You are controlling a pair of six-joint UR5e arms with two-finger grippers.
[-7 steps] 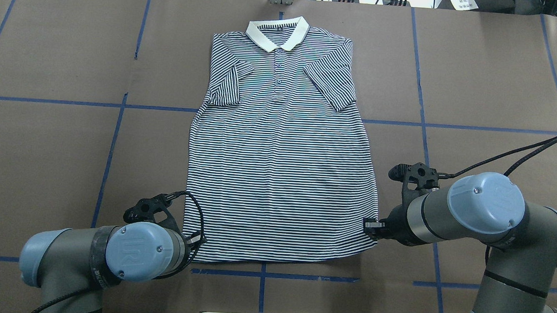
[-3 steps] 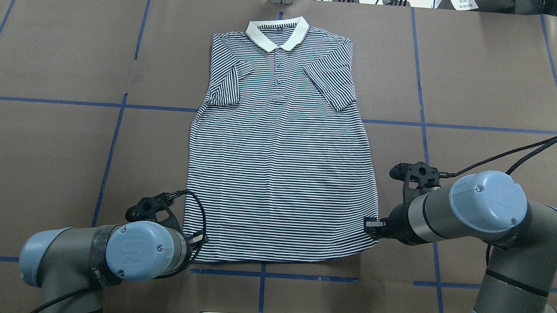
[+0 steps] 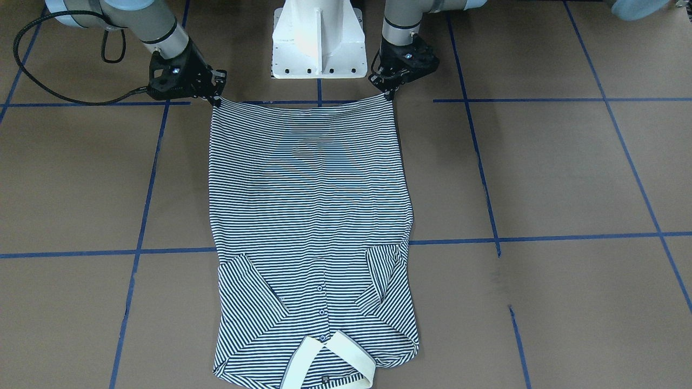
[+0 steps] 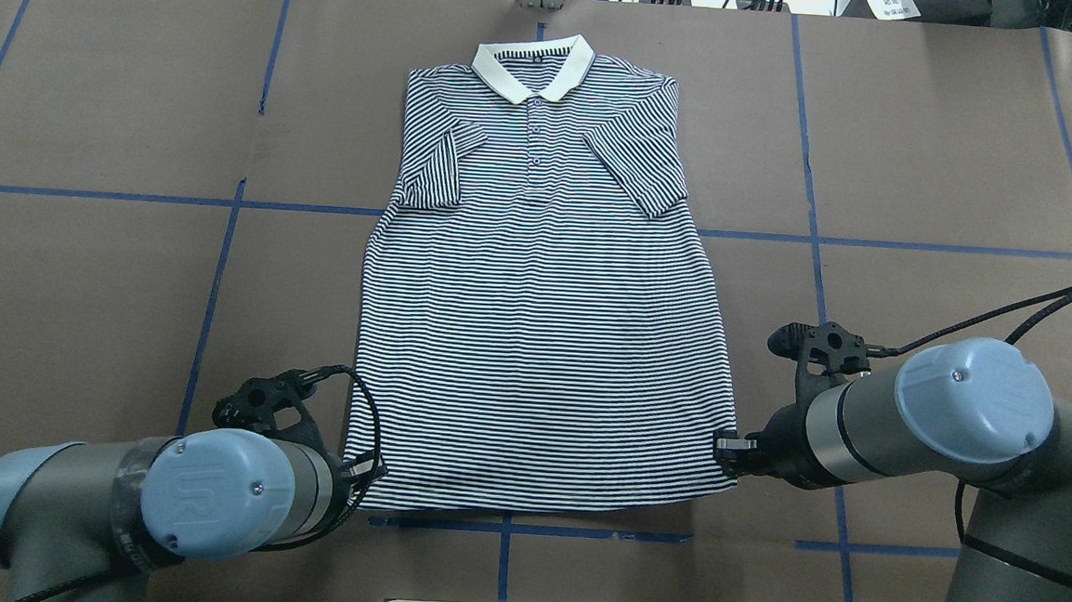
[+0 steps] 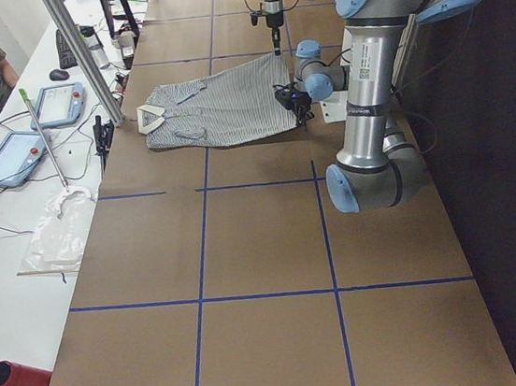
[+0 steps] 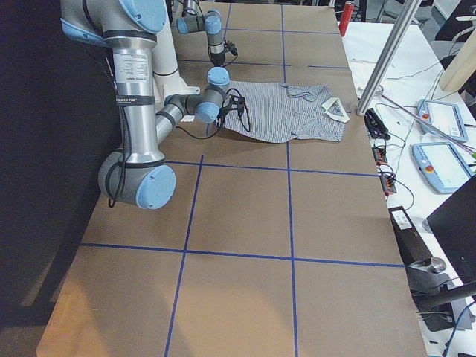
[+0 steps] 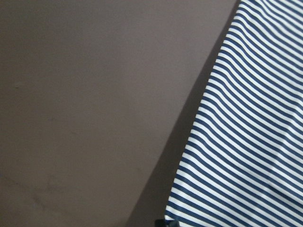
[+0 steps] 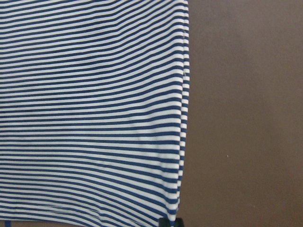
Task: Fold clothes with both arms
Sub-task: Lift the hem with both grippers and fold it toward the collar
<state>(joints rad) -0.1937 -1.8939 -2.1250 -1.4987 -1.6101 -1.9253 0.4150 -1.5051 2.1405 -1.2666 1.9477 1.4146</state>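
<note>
Brown-papered table point(image 4: 94, 78): left gripper point(image 4: 371, 470) and right gripper point(image 4: 728, 442), clenched on polo shirt point(image 4: 543, 339) hem corners, drew back slightly; hem now taut, likely fold-ready.

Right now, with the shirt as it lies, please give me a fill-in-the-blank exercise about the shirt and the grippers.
1. The polo shirt lies flat with its buttons facing ___.
2. Its collar points ___ from the robot's base.
3. The left gripper and the right gripper each pinch one corner of its bottom ___.

Missing words: up; away; hem.
</note>
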